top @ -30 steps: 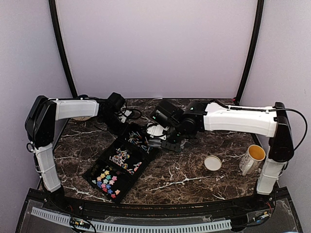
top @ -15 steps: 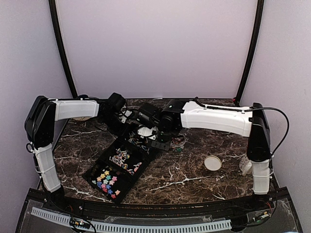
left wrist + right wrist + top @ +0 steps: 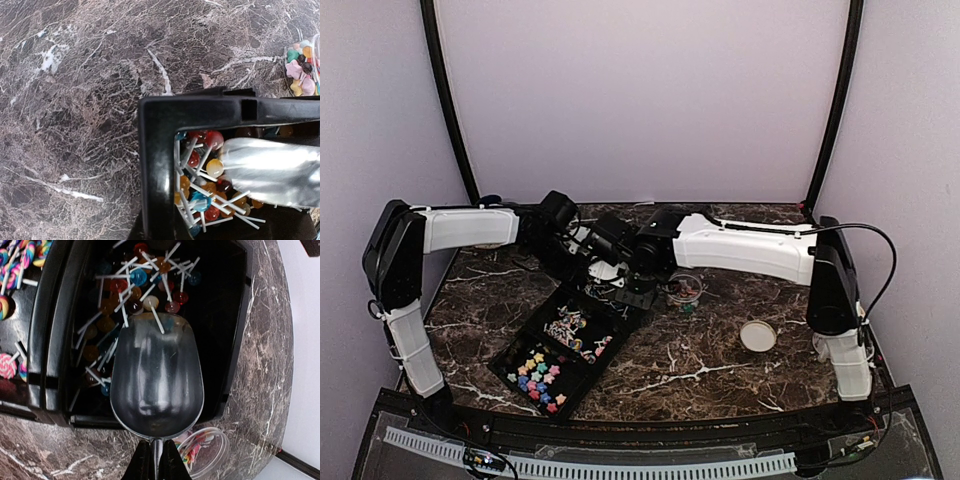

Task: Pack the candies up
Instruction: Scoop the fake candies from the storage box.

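Scoop [image 3: 156, 385] covers some candies [image 3: 135, 277] in the tray [image 3: 55, 340]; handle cut off.

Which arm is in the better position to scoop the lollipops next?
Right. The right gripper holds the metal scoop over the lollipops in the tray. The left gripper only clamps the tray's rim, without a tool.

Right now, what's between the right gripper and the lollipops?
The metal scoop: its handle is shut in the right gripper, its bowl over the lollipops. The right wrist view shows it.
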Robot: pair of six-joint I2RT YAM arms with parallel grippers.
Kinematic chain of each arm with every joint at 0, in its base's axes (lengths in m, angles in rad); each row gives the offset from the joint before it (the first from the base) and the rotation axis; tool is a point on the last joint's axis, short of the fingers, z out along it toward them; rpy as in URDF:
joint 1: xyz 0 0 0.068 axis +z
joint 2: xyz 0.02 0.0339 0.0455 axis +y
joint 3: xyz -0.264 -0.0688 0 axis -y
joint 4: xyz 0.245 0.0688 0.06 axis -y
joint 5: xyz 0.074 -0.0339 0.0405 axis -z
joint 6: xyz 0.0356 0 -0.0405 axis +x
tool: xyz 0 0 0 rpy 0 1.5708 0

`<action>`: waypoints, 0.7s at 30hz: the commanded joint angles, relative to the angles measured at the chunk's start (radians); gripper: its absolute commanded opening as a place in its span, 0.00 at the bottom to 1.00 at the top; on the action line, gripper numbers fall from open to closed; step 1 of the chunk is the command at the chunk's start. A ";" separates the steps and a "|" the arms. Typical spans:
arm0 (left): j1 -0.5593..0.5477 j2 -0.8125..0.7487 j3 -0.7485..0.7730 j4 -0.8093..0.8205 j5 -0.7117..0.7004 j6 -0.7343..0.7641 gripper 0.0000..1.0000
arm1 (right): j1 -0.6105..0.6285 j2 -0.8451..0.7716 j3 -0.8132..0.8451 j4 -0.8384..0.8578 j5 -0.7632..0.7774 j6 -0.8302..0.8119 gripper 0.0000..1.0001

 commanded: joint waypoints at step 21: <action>-0.010 -0.062 0.022 0.063 0.034 0.002 0.00 | -0.025 -0.063 -0.441 0.706 -0.049 0.181 0.00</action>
